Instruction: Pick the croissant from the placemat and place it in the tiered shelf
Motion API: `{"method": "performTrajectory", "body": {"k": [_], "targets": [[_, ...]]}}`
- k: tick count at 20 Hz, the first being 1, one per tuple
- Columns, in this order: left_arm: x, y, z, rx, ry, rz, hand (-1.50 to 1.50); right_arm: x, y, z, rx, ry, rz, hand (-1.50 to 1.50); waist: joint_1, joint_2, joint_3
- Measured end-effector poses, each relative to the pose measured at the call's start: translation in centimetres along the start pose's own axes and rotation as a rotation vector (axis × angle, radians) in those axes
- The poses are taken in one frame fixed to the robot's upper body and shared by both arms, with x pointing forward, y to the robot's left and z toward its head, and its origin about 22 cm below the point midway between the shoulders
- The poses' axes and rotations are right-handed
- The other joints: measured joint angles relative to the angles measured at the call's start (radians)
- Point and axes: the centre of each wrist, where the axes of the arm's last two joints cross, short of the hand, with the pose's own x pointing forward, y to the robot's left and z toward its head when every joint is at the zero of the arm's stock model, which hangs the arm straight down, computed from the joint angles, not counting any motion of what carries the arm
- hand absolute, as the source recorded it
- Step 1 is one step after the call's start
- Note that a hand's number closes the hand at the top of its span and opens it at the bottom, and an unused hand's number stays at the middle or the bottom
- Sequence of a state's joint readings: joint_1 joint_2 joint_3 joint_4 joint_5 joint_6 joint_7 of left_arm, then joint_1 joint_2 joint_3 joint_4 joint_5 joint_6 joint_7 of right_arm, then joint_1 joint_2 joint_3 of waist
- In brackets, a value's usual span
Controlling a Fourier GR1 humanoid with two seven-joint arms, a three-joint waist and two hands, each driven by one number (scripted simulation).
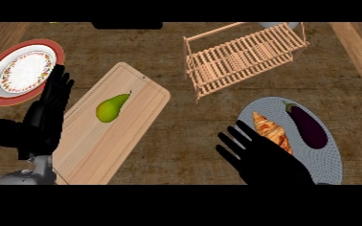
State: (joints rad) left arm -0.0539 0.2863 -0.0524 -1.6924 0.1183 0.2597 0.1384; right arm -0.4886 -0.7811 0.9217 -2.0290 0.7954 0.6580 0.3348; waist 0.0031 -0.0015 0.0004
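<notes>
Right robot hand point(265, 163), fingers apart, beside one ridged golden croissant point(273, 132); I count one glossy eggplant point(308, 125) beyond it, one slatted wooden tiered shelf point(240, 57).

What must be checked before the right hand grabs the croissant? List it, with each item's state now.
1. Croissant lies on the placemat: ok.
2. Right hand open, holding nothing: ok.
3. Right hand's fingers round the croissant: not ok, they are straight beside it.
4. Eggplant apart from the croissant: ok, it lies separate on the same mat.
5. Tiered shelf top tier free: ok.
6. Left hand resting open at the view's left, out of the path: ok.
</notes>
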Motion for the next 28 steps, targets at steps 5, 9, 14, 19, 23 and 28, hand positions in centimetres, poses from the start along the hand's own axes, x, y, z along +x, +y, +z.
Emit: {"method": "performTrajectory", "body": {"k": [5,9,14,19,23,28], "targets": [[-0.1,0.0,-0.3,0.005,0.003,0.003,0.00,-0.7,2.0,-1.2,0.010,0.095,0.081,-1.50,0.000,0.001,0.000],[-0.1,0.1,-0.3,0.010,-0.004,0.002,0.00,-2.2,3.3,-2.1,0.007,0.103,0.066,-1.50,0.000,0.002,0.000],[0.1,-0.1,-0.3,0.001,0.000,0.003,0.00,-3.3,4.6,-2.3,0.011,0.096,0.052,-1.50,-0.001,0.001,0.000],[0.4,-0.3,-0.3,0.011,0.001,0.001,0.00,-4.9,6.3,-3.2,0.018,0.108,0.059,-1.50,0.000,0.002,0.000],[0.3,-0.9,-0.3,0.009,-0.001,-0.002,0.00,-5.2,7.1,-4.1,0.015,0.102,0.057,-1.50,-0.001,0.002,0.000],[-0.2,0.0,0.2,0.005,-0.001,0.003,0.00,-5.9,8.2,-4.5,0.009,0.081,0.040,-1.50,0.000,0.001,0.000]]}}
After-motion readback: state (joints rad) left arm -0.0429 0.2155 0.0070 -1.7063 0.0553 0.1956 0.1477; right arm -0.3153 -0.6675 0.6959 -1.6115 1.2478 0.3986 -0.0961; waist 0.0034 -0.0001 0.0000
